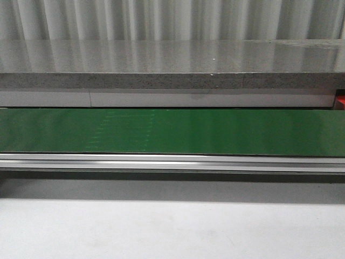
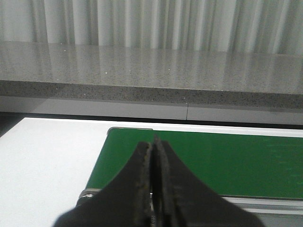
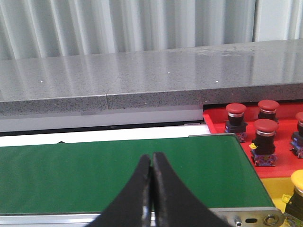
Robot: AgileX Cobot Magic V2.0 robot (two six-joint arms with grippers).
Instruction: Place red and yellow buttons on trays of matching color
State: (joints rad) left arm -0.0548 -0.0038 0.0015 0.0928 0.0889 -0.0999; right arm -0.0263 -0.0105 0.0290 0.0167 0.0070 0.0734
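Red buttons (image 3: pixel 264 135) stand on the red tray (image 3: pixel 222 124) at about two o'clock from the right gripper (image 3: pixel 151 163) (jaws closed, empty), seemingly nearer than the equally closed left gripper (image 2: pixel 152 149).

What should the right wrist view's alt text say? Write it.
Shut right gripper over an empty green belt. Beyond the belt's end, red buttons stand on a red tray, and a yellow button sits on a yellow tray.

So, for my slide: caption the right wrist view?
Shut right gripper over green conveyor belt; red buttons on red tray.
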